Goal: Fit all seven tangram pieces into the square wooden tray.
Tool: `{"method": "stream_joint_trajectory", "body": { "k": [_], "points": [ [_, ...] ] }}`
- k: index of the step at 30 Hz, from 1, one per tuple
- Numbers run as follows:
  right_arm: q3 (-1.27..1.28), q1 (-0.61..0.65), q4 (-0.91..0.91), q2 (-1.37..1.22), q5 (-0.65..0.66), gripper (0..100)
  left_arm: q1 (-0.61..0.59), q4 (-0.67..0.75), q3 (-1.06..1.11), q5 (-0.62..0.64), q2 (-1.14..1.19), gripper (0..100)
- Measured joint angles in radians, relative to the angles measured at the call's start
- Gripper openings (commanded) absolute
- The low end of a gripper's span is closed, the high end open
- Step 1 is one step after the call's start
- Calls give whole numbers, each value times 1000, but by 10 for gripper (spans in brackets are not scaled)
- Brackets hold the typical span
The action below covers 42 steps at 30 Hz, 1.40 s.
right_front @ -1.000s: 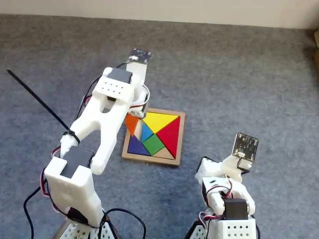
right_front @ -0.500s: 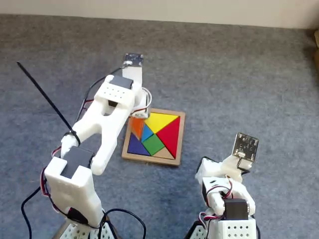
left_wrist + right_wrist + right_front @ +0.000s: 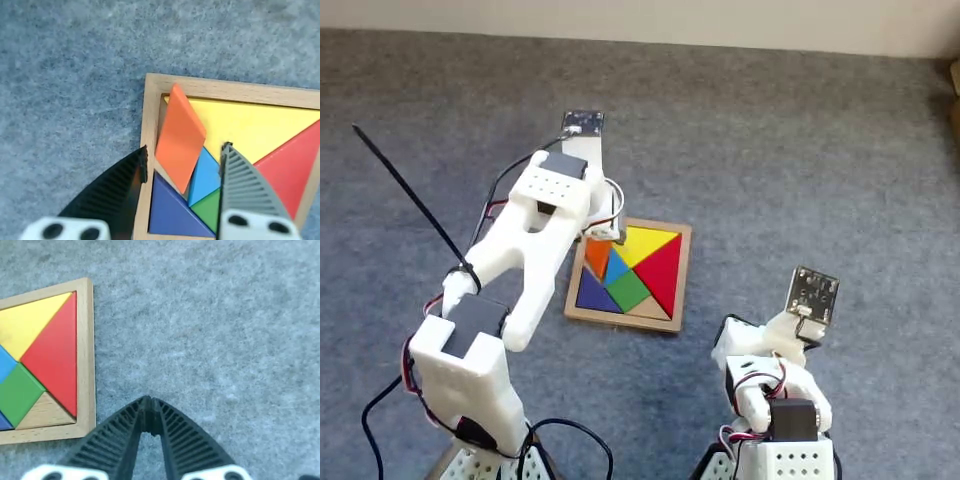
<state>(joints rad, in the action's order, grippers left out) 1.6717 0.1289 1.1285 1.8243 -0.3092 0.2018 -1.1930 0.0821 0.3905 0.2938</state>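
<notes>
My left gripper (image 3: 185,148) is spread wide astride the orange piece (image 3: 180,137), which lies askew in the tray (image 3: 151,105) at its ten o'clock corner in the high view. My right gripper (image 3: 150,412) is pressed together over the carpet (image 3: 225,315), at the tray's four o'clock.

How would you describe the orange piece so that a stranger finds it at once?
Find the square wooden tray on the grey carpet. Along its edge below the open left pincer, beside the yellow triangle, lies the orange piece. It alone is a slanted parallelogram, resting askew over the light blue triangle.
</notes>
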Motion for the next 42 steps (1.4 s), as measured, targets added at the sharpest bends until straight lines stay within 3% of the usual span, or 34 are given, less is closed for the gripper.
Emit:
{"method": "stream_joint_trajectory", "body": {
  "k": [9, 27, 42],
  "points": [
    [0, 0, 0, 0, 0, 4, -109, 63, -2, 5, 0, 235],
    [0, 0, 0, 0, 0, 4, -114, 91, 92, 5, -12, 235],
    [0, 0, 0, 0, 0, 4, -110, -63, 78, 2, -80, 235]
  ]
}}
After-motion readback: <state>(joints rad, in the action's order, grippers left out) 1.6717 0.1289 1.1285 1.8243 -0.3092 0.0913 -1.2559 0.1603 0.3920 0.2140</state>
